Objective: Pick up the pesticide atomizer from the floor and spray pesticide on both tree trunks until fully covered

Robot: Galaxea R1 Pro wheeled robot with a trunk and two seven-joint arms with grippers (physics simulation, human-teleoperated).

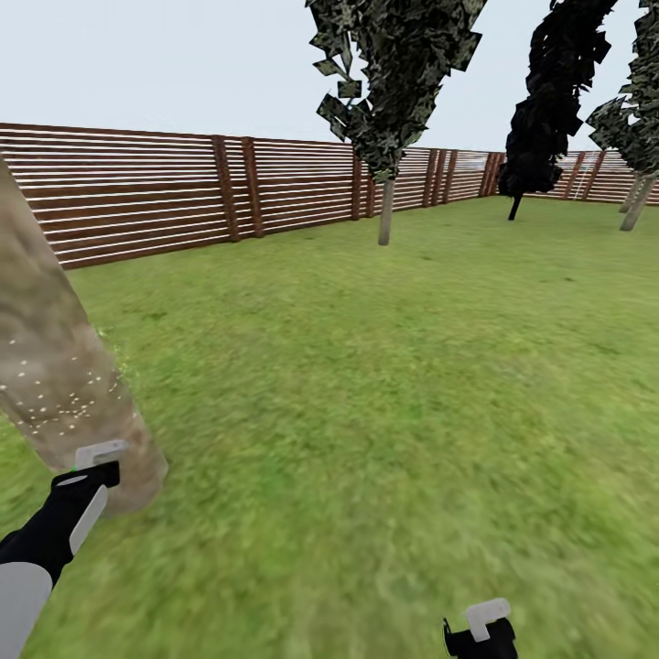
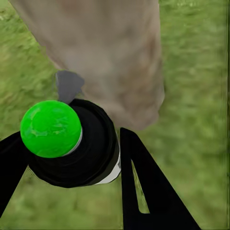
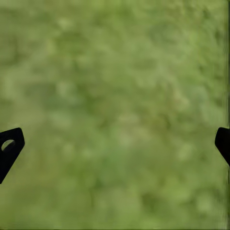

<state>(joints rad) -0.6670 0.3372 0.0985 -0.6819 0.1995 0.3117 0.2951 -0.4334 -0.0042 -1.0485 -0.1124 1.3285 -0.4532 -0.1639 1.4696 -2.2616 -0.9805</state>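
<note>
Black fingers of the left gripper [image 2: 72, 158] were clamped around the pesticide atomizer [image 2: 79, 148], one finger [image 2: 143, 187] running up the lower right of the left wrist frame and the other at the lower left edge, with the bottle's round dark body wedged between them and a bright green cap facing the camera. Judged from that, the bottle looked small, rigid and light, with a smooth plastic wall that could twist or slip under a loose pinch; mid-body, where the fingers already sat, seemed the right place to hold it, leaving the nozzle end free. A grey nozzle tip poked out just beyond the cap, aimed at the tree trunk [image 2: 115, 57], which rose very near ahead of the bottle across the upper half of that frame; whether they touched could not be told. In the head view the left gripper [image 1: 91, 471] sat at the lower left, right against the foot of the same trunk [image 1: 55, 384], whose mottled beige bark carried pale specks. The right gripper [image 1: 483, 627] hung at the bottom edge, its fingers [image 3: 9, 148] spread wide over bare grass [image 3: 115, 115], holding nothing. Farther off, another pale-trunked tree [image 1: 385, 210] stood before the slatted fence [image 1: 137, 192].
</note>
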